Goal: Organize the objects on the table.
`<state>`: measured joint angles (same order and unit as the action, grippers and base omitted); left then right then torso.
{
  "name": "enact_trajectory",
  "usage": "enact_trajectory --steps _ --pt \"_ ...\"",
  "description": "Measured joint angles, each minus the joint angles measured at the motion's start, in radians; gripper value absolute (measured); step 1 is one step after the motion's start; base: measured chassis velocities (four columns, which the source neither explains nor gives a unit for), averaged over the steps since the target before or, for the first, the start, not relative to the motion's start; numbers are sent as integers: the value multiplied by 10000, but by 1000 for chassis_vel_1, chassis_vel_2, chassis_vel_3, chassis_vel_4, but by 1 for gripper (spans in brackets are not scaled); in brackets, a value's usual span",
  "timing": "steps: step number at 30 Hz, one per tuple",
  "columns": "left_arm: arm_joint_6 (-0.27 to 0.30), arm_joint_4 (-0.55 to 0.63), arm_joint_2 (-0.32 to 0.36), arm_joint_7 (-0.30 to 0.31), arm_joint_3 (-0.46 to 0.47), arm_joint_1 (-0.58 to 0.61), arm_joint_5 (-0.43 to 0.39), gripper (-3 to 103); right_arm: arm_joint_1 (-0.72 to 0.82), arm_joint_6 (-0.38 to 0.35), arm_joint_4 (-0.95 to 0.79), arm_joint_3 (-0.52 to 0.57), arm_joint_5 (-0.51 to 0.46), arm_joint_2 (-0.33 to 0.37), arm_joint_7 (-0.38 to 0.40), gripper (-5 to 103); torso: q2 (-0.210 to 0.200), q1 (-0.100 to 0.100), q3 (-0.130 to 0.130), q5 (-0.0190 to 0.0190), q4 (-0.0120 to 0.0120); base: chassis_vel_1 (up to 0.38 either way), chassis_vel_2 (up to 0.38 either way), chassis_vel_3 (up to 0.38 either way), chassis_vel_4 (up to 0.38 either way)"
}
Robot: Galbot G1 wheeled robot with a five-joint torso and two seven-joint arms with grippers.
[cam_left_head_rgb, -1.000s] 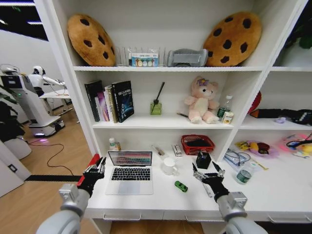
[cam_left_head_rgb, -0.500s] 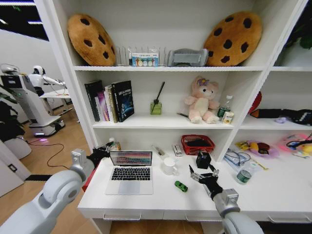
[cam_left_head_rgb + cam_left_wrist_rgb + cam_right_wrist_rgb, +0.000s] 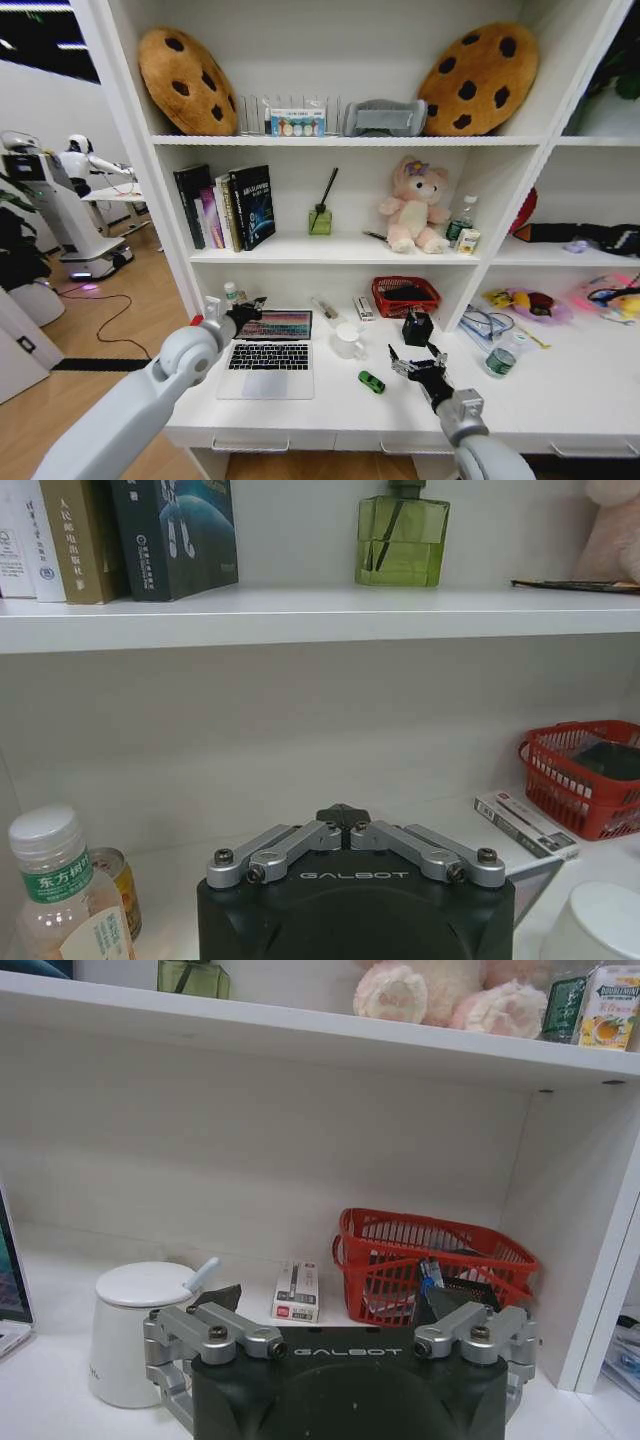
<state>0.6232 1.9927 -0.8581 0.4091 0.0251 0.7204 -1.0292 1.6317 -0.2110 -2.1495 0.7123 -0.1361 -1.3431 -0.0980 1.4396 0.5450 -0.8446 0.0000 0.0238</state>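
Observation:
The silver laptop (image 3: 267,356) stands open on the left of the white table (image 3: 330,405). My left gripper (image 3: 250,307) hovers at the top left corner of its screen, shut with nothing in it; in the left wrist view, the left gripper (image 3: 343,815) faces the back wall next to a small capped bottle (image 3: 55,895). The tiny green toy car (image 3: 371,382) lies mid-table. My right gripper (image 3: 418,367) is open just right of the car, facing a white mug (image 3: 140,1330) and a red basket (image 3: 435,1265).
A black box (image 3: 417,327) sits behind the right gripper. A clear bottle (image 3: 500,358) and glasses lie further right. A small white carton (image 3: 296,1291) lies by the basket. The shelf board (image 3: 320,615) runs low over the back of the desk.
My left arm has swung from the desk's left edge up and inward to the laptop screen's top left corner. The right gripper has edged slightly left, toward the car.

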Motion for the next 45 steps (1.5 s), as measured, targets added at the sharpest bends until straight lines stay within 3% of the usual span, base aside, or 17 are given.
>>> enact_trajectory --steps 7,14,19,24,30,33,35,36,38,40,41,42,44,45 --pt "698 -510 -218 1110 -262 -441 -351 0 -58 -1 183 2 -140 -17 66 100 0 0 0 1 -5 0 0 0 0" --pt "946 -491 -164 1465 -267 -317 -473 0 -62 -73 195 -64 -257 -41 166 100 1 0 0 -1 -5 0 0 0 0" --pt "1088 -15 -52 2014 -249 100 -1002 0 -140 -107 278 -100 -292 -55 210 100 3 -1 2 1 -4 0 0 0 0" --pt "1110 922 150 2844 205 1584 -2040 0 -217 -112 499 -167 -238 -23 228 100 5 -5 2 1 -4 0 0 0 0" --pt "1198 1338 378 2966 486 2823 -2060 0 -319 -165 649 -383 -129 -33 214 100 2 -1 0 -1 -5 0 0 0 0" --pt "1150 1374 188 2620 800 3093 -1469 -3 -341 -224 658 -455 -83 -44 182 100 2 -2 0 -3 -5 0 0 0 0" --pt "710 1349 0 1668 1301 3080 -767 7 -336 -260 652 -517 -58 -42 148 100 2 -1 0 -3 -1 0 0 0 0" --pt "710 1349 0 1668 1301 3080 -767 7 -336 -260 652 -517 -58 -42 148 100 2 -1 0 -3 -1 0 0 0 0" --pt "-106 1291 -2 217 2058 3076 244 17 -316 -273 588 -546 -42 -38 128 100 2 -1 0 2 2 0 0 0 0" --pt "-372 1258 -20 -130 2311 3161 637 23 -316 -277 554 -547 -43 -37 128 100 1 0 0 1 0 0 0 0 0" --pt "-1191 1118 -125 -831 2831 3474 1628 28 -329 -278 448 -555 -62 -37 131 100 1 -1 0 1 0 0 0 0 0" --pt "-1191 1118 -125 -831 2831 3474 1628 28 -329 -278 448 -555 -62 -37 131 100 1 -1 0 1 0 0 0 0 0" --pt "-2502 947 -401 -1417 3551 4125 2816 39 -371 -325 216 -557 -106 -22 154 100 2 -1 1 2 -2 0 0 0 0" --pt "-2888 957 -632 -1691 4012 4659 3204 44 -382 -369 55 -549 -143 -6 178 100 2 0 1 -3 -3 0 0 0 0"
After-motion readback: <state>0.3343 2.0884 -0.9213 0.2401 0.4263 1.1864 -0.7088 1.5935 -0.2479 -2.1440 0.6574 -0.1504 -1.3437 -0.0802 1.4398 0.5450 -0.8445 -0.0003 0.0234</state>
